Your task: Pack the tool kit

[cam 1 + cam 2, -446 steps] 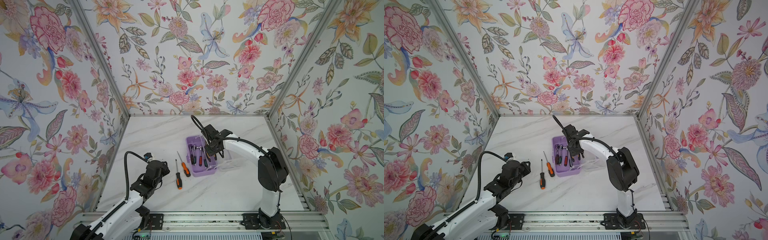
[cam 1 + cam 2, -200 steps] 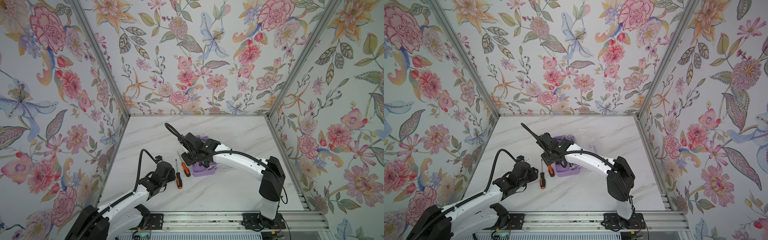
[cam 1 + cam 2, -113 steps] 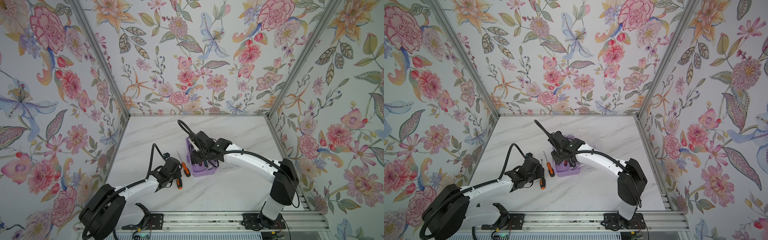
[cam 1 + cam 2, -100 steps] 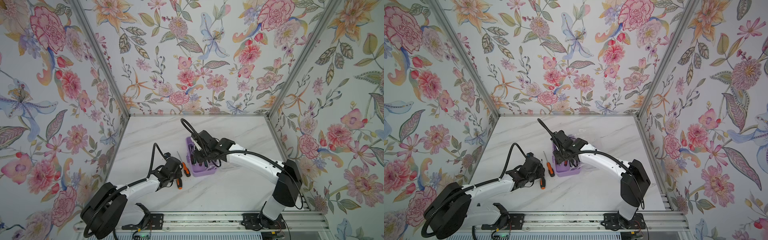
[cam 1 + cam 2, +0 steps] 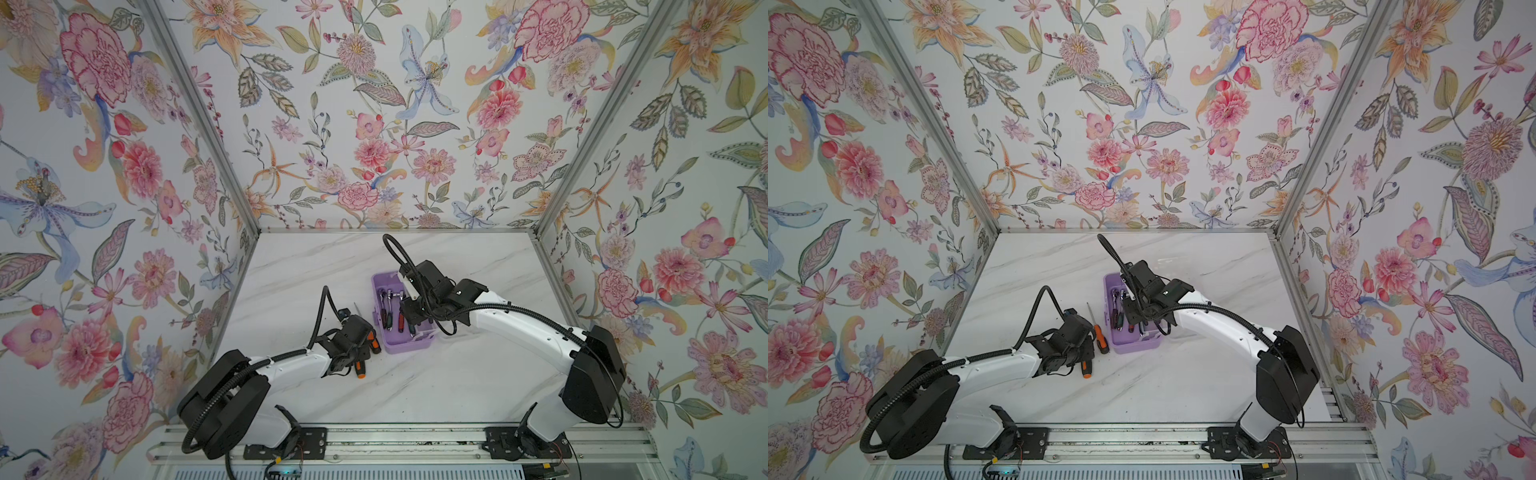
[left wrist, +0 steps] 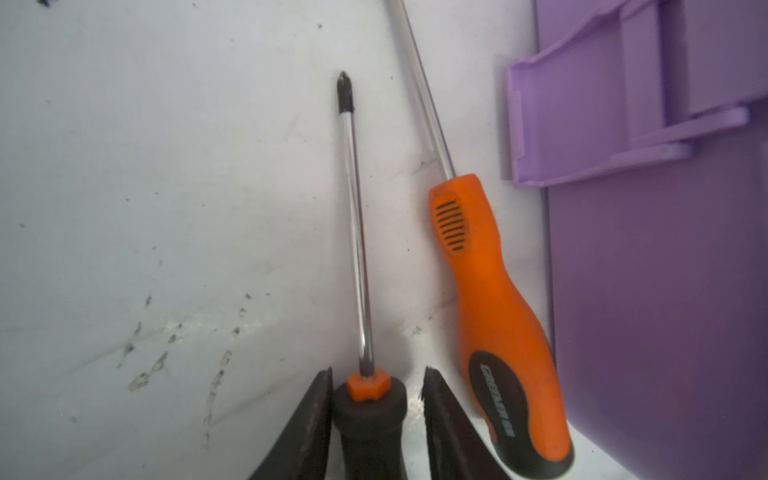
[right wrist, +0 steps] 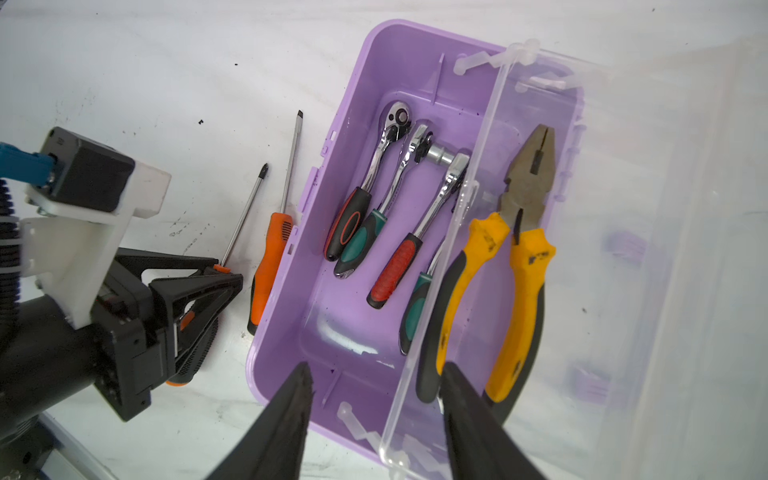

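Between left fingers (image 6: 309,432), screwdriver handle (image 6: 370,419), half-cropped.

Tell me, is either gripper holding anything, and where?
Nothing. The left gripper straddles the black handle of the steel-shafted screwdriver, with a gap; the right gripper is empty.

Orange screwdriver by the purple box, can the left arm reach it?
Probably, but tightly: the orange screwdriver lies bare beside the left gripper; the box crowds one side, and the black-handled screwdriver sits between the jaws.

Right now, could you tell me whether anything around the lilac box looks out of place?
The orange-handled screwdriver and the black-handled screwdriver lie on the table beside the box, not in it. The pliers' yellow grips look scuffed.
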